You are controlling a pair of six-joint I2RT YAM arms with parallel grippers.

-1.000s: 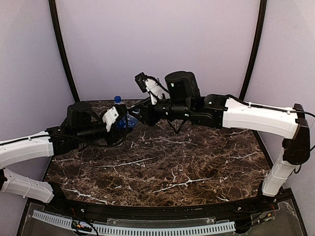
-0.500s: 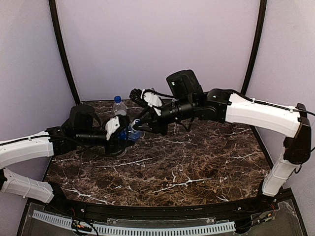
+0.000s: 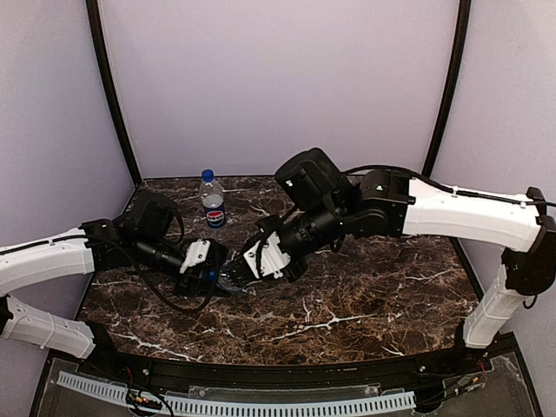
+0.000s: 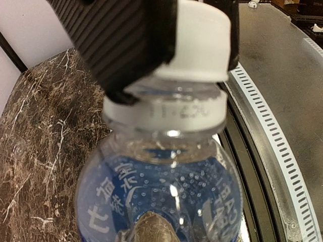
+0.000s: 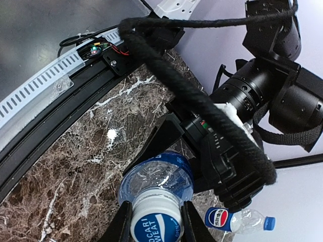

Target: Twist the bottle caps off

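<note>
Two sets of jaws meet on one water bottle [image 4: 156,191], held left of middle over the tabletop [image 3: 373,295] and tipped with its neck to the right. The left jaws pinch its blue-labelled body. The right jaws are pressed against either side of its white cap [image 5: 155,223] at the top of the neck. Whether the bottle touches the tabletop I cannot tell. The surface is dark brown marble veined white. At the back, left of middle, well apart, a Pepsi bottle [image 3: 212,204] stands upright with its dark blue cap [image 3: 207,174] on. Pale lilac walls [image 3: 278,78] close the room.
</note>
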